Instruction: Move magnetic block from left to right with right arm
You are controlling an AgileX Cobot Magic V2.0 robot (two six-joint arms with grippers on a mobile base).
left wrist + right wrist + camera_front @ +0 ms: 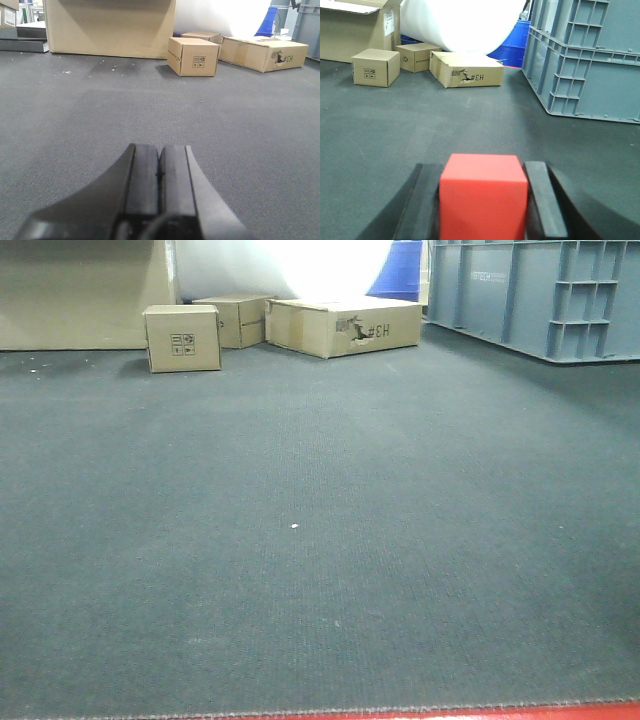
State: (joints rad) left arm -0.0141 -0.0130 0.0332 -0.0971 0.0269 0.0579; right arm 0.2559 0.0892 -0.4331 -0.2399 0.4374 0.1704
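The magnetic block [483,200], a small bright-red cube, fills the gap between the black fingers of my right gripper [483,168], which is shut on it above the dark carpet [395,130]. In the left wrist view, my left gripper [160,148] is shut, its two pads pressed together with nothing between them, over bare carpet. In the exterior front view neither the gripper nor the block shows.
Small cardboard boxes [182,337] and a flat torn one [343,325] stand at the far edge of the carpet. A large grey-blue crate [540,295] is at the far right, and a big cardboard box [110,27] at the far left. A red strip [500,712] runs along the near edge.
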